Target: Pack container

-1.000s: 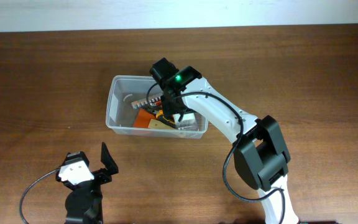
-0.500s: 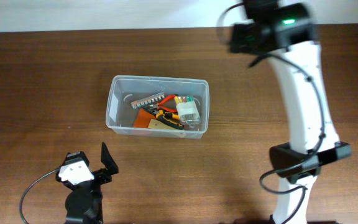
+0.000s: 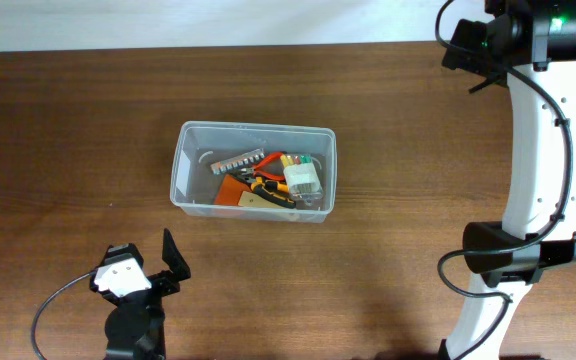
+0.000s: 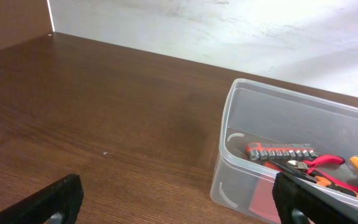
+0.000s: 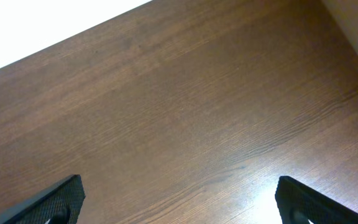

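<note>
The clear plastic container stands on the table a little left of centre and holds a row of sockets, orange pliers, an orange card and a small white case with coloured bits. It also shows in the left wrist view at the right. My left gripper is open and empty, low near the table's front left, short of the container. My right gripper is open and empty over bare wood; the overhead view shows it raised at the far right back, well away from the container.
The wooden table ends at a white wall along the back edge. The right arm's white links rise from its base at the front right. Nothing else lies on the wood.
My right arm has lifted out of the container and swung up and to the far right back corner. The tools stay in the container. The left arm has not moved.
</note>
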Robot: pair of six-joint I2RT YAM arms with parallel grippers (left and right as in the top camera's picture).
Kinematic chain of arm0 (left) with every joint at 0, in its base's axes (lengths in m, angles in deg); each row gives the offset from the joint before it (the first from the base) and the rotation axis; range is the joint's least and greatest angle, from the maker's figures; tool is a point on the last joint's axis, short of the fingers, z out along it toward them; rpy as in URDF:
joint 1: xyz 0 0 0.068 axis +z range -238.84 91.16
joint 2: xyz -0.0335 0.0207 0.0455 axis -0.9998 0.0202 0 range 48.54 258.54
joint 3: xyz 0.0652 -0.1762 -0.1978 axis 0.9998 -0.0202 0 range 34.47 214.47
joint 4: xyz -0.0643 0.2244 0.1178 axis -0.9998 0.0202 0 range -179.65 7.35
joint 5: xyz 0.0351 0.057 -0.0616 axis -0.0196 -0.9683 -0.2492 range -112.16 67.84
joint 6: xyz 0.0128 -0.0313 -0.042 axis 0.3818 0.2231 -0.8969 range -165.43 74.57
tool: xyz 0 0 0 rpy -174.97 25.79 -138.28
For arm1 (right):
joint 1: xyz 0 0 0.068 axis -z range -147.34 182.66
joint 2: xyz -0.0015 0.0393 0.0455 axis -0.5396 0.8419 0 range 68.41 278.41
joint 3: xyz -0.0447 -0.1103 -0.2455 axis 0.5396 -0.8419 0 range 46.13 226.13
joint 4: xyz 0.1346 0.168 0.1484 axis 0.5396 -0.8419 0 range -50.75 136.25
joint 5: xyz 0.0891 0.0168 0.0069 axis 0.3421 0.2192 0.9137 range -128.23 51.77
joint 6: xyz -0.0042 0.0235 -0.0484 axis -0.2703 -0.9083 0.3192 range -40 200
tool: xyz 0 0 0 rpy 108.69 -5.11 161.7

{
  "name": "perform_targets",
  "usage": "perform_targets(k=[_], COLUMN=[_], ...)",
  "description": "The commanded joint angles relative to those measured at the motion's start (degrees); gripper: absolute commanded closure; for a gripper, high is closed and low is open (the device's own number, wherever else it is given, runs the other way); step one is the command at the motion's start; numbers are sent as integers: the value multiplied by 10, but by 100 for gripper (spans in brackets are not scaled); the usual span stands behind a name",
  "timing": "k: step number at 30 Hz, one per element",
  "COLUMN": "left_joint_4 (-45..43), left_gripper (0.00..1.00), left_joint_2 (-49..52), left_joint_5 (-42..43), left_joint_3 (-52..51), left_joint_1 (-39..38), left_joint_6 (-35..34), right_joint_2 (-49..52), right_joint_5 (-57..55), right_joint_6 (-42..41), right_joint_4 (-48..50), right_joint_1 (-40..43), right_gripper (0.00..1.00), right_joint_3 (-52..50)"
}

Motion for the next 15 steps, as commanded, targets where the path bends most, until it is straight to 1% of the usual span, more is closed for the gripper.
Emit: perform_targets(k=[1,6,7,10,12,15], left_joint_4=[1,1,1,1,1,1], left_gripper=[1,1,1,1,1,1], left_joint_2=[-4,-4,-4,-4,-4,-4], left_joint_5=[-2,-2,-2,-2,-2,-2], left_joint_3=[-2,-2,-2,-2,-2,-2], left_joint_1=[-2,-2,-2,-2,-2,-2], left_joint_6=[5,5,5,5,5,5], right_joint_2=[-45,-230,-297,-373,-460,-536], right_joint_5=[3,3,3,3,3,2], right_joint_6=[0,0,0,0,0,0], right_joint_4=[0,0,0,0,0,-2], right_joint_1=[-3,-7,-7,-7,-7,-7], right_gripper=[1,1,1,1,1,1], right_joint_3=[11,11,11,11,7,-14])
